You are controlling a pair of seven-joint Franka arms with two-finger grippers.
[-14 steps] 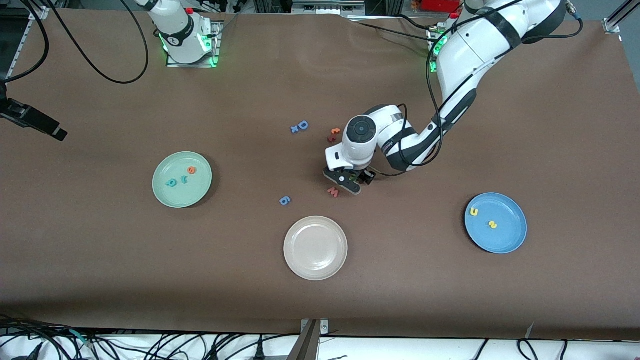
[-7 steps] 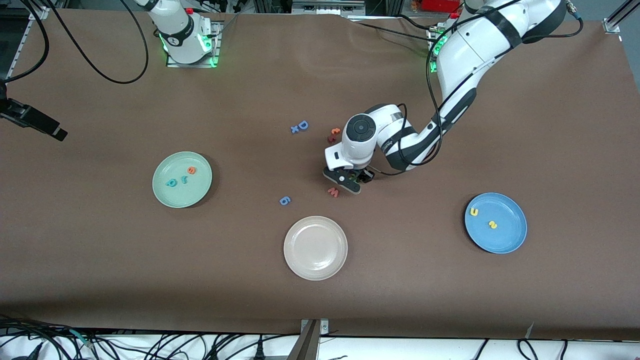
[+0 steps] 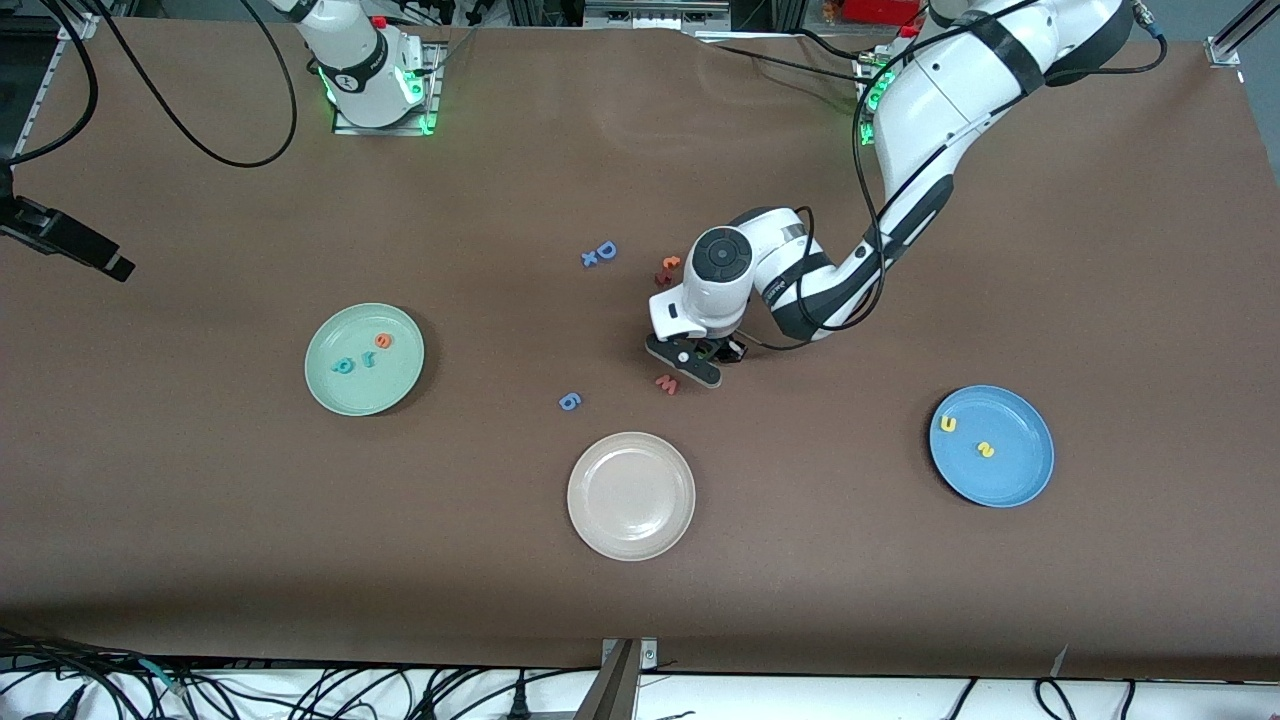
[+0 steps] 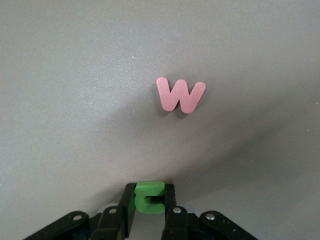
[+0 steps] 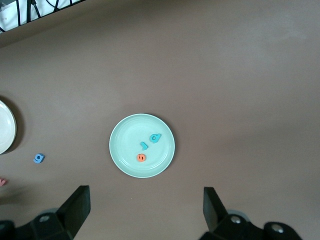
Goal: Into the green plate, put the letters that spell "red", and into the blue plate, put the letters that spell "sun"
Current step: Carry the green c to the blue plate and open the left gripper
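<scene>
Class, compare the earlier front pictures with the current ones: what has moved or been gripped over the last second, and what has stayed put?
The left gripper, down at the table beside the pink w, has closed on the green arch-shaped letter; the arm hardly shifted. Unchanged: the teal and orange letters in the green plate, two yellow letters in the blue plate, the cream plate, and the right gripper, waiting open high above the green plate.

Left tool (image 4: 150, 212) clamped; right tool (image 5: 145, 205) agape.

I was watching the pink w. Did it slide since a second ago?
No. The pink w lies at the same spot, beside the left gripper and farther from the front camera than the cream plate.
</scene>
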